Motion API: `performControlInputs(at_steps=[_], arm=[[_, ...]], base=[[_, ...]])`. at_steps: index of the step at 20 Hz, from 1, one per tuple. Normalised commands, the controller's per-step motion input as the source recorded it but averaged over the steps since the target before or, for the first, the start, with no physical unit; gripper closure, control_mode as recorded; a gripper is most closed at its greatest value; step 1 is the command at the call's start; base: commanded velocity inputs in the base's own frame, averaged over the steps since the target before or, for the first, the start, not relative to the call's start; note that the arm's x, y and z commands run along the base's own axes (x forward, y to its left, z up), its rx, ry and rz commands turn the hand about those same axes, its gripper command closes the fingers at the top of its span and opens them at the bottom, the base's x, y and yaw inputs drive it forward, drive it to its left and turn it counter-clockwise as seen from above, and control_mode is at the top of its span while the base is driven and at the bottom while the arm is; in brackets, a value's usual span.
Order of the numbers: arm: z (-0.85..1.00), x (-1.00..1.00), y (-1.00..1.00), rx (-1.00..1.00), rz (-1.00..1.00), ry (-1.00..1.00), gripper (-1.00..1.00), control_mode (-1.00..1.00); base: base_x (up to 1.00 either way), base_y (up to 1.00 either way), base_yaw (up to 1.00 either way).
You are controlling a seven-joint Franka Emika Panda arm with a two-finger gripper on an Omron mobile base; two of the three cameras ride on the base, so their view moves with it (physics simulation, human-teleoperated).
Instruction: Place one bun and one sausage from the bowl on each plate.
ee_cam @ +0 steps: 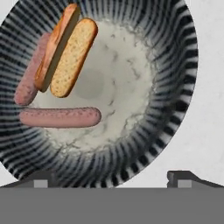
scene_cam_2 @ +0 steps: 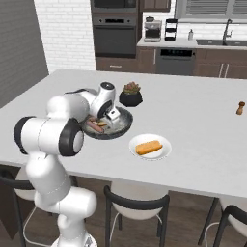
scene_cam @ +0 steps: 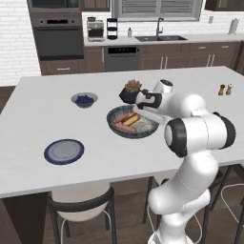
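The wide dark bowl (scene_cam: pixel 119 131) (scene_cam_2: pixel 123 129) (ee_cam: pixel 175 52) sits mid-counter with a pale speckled inside. In it lie one bun (ee_cam: pixel 72 57) and two sausages, one (ee_cam: pixel 60 117) lying crosswise and the other (ee_cam: pixel 30 74) tucked beside the bun. My gripper (scene_cam: pixel 148 114) (scene_cam_2: pixel 113 118) (ee_cam: pixel 113 179) hovers just above the bowl, open, with nothing between its fingertips (ee_cam: pixel 41 179). The dark blue plate (scene_cam: pixel 64 151) lies bare at the front left. On the white plate (scene_cam_2: pixel 161 140), to the right of the bowl, rests another bun (scene_cam_2: pixel 148 147).
A black pot with a plant (scene_cam: pixel 132 90) (scene_cam_2: pixel 130 95) stands right behind the bowl. A small bowl of blue berries (scene_cam: pixel 84 99) sits to the left. Salt and pepper shakers (scene_cam: pixel 225 89) stand far right. Stools are tucked under the counter's near edge.
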Motion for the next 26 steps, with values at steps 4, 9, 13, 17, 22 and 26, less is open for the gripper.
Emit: performControlInputs(at_steps=[4, 9, 13, 17, 22, 26], arm=[[0.00, 0.82, 0.07, 0.00, -0.16, 0.00, -1.00, -1.00], [-0.05, 0.78, 0.10, 0.00, -0.13, 0.06, -1.00, -1.00], [-0.29, 0.70, 0.17, 0.00, -0.08, 0.14, -1.00, -1.00], [-0.34, 0.65, 0.06, 0.00, -0.07, 0.17, -1.00, -1.00], [-0.34, 0.67, 0.00, 0.00, -0.06, 0.14, -1.00, -1.00], [-0.42, 0.57, 0.00, 0.00, -0.04, 0.09, -1.00, -1.00]], base=[[0.00, 0.00, 0.00], [0.00, 0.00, 0.00], [0.00, 0.00, 0.00], [0.00, 0.00, 0.00], [0.00, 0.00, 0.00], [0.00, 0.00, 0.00]])
